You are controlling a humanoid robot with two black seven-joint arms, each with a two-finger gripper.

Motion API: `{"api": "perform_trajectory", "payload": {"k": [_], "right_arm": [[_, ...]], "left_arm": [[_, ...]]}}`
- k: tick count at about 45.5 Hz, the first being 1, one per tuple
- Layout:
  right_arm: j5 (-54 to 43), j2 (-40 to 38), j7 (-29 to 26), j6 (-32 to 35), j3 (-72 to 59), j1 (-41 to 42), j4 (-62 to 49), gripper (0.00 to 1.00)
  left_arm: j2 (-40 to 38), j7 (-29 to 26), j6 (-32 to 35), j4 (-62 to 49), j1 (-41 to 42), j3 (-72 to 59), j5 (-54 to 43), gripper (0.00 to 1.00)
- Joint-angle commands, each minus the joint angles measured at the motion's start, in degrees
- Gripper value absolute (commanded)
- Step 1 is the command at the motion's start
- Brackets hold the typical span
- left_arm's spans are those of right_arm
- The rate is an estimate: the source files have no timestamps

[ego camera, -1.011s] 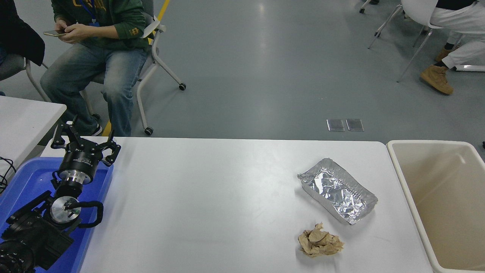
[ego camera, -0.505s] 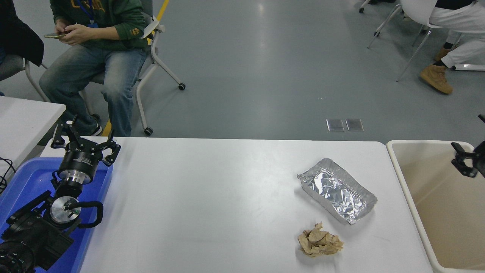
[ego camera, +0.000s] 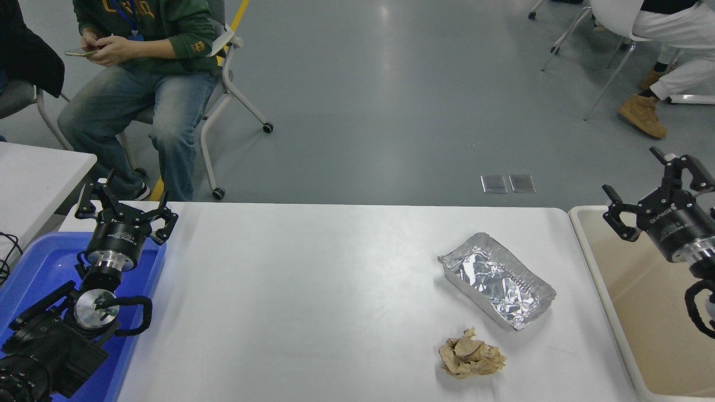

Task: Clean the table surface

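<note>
The table surface (ego camera: 313, 290) is a wide matte white top. On its right part lies a crumpled silver foil tray (ego camera: 496, 278), and nearer the front edge a crumpled brown paper ball (ego camera: 471, 354). My right gripper (ego camera: 651, 181) is open and empty, held above the beige tub, to the right of the foil tray and apart from it. My left gripper (ego camera: 124, 202) is open and empty, parked at the lower left over the blue tray.
A beige tub (ego camera: 642, 312) stands against the table's right edge. A blue tray (ego camera: 42, 268) sits at the left end. A smaller white tabletop corner (ego camera: 39, 173) is at far left. People sit on chairs beyond the table, at upper left (ego camera: 139, 72) and upper right (ego camera: 670, 33).
My right arm has come into view from the right edge and moved left and up over the beige tub. The left arm and the things on the table have not moved.
</note>
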Motion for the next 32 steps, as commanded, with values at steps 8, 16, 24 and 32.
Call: {"api": "perform_trajectory", "payload": {"k": [8, 16, 24, 32], "right_arm": [[-0.1, 5.6, 0.0, -13.9, -6.7, 0.2, 1.3, 0.98], [-0.1, 6.3, 0.0, -18.7, -6.5, 0.3, 0.3, 0.98], [-0.1, 7.0, 0.0, -18.8, -6.6, 1.1, -0.3, 0.98], [-0.1, 7.0, 0.0, -17.9, -6.8, 2.5, -0.5, 0.98]], "left_arm": [[0.0, 0.0, 0.0, 0.0, 0.1, 0.0, 0.0, 1.00], [0.0, 0.0, 0.0, 0.0, 0.0, 0.0, 0.0, 1.00], [0.0, 0.0, 0.0, 0.0, 0.0, 0.0, 0.0, 1.00], [0.0, 0.0, 0.0, 0.0, 0.1, 0.0, 0.0, 1.00]]}}
